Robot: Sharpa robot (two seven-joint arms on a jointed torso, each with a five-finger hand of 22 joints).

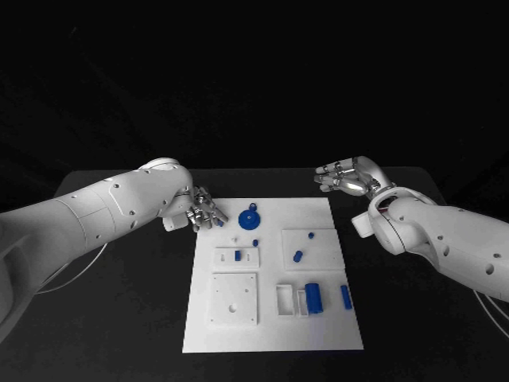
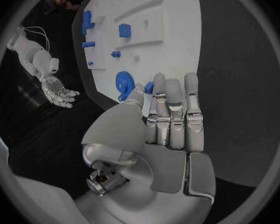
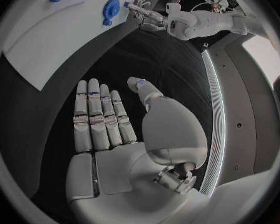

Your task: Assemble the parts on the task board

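Left hand [image 1: 200, 208]: fingers extended, pinching small blue part [image 2: 149, 87] at task board [image 1: 324, 318] far-left corner.
Right hand [image 1: 348, 177]: open, empty, farther.
Blue gear [image 1: 250, 219]: just beside left fingertips.

I can't tell whether my left hand [image 1: 197, 210] pinches the small blue part [image 2: 149, 87] at its fingertips. The task board [image 3: 47, 40] runs past the right wrist view's edge.

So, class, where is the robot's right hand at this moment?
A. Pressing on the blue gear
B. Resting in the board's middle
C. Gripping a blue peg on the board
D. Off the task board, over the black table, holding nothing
D: the right hand is open over the black table, beyond the task board's far right corner.
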